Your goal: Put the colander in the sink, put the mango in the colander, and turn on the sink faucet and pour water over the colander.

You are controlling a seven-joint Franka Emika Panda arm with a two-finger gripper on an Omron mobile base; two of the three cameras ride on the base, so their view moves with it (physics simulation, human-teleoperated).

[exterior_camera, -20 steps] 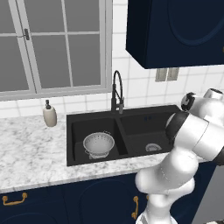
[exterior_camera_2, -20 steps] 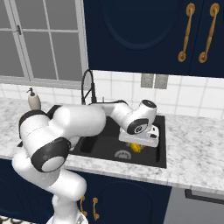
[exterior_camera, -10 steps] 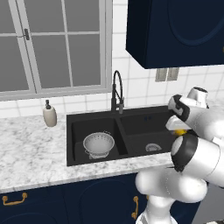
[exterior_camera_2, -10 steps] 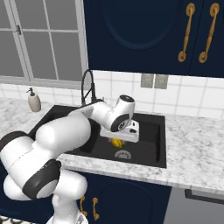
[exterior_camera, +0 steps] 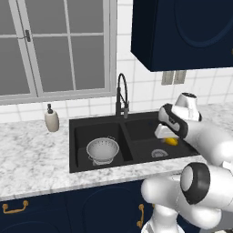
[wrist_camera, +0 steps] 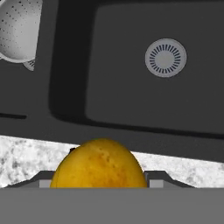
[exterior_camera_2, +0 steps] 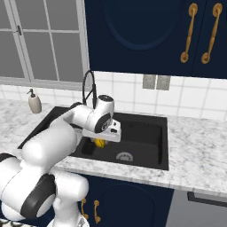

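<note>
The silver perforated colander (exterior_camera: 103, 149) sits upright in the left basin of the black sink (exterior_camera: 141, 129), and its rim shows in the hand view's top left corner (wrist_camera: 19, 28). My gripper (exterior_camera: 169, 139) hangs above the right basin, shut on the yellow-orange mango (exterior_camera: 171, 141). From the right base view the mango (exterior_camera_2: 99, 142) pokes out under the hand, over the basin's left part. In the hand view the mango (wrist_camera: 98, 166) sits between the fingers, with the round drain (wrist_camera: 165, 57) beyond it. The black gooseneck faucet (exterior_camera: 121, 95) rises behind the divider; no water runs.
A beige soap dispenser (exterior_camera: 52, 119) stands on the marble counter (exterior_camera: 32, 159) left of the sink. A window lies behind the faucet and dark blue cabinets (exterior_camera_2: 146, 35) hang above the right side. The right basin's drain (exterior_camera_2: 124, 156) is uncovered.
The arm has swung left with the mango, from the sink's right edge to above the right basin. The colander has stayed put.
</note>
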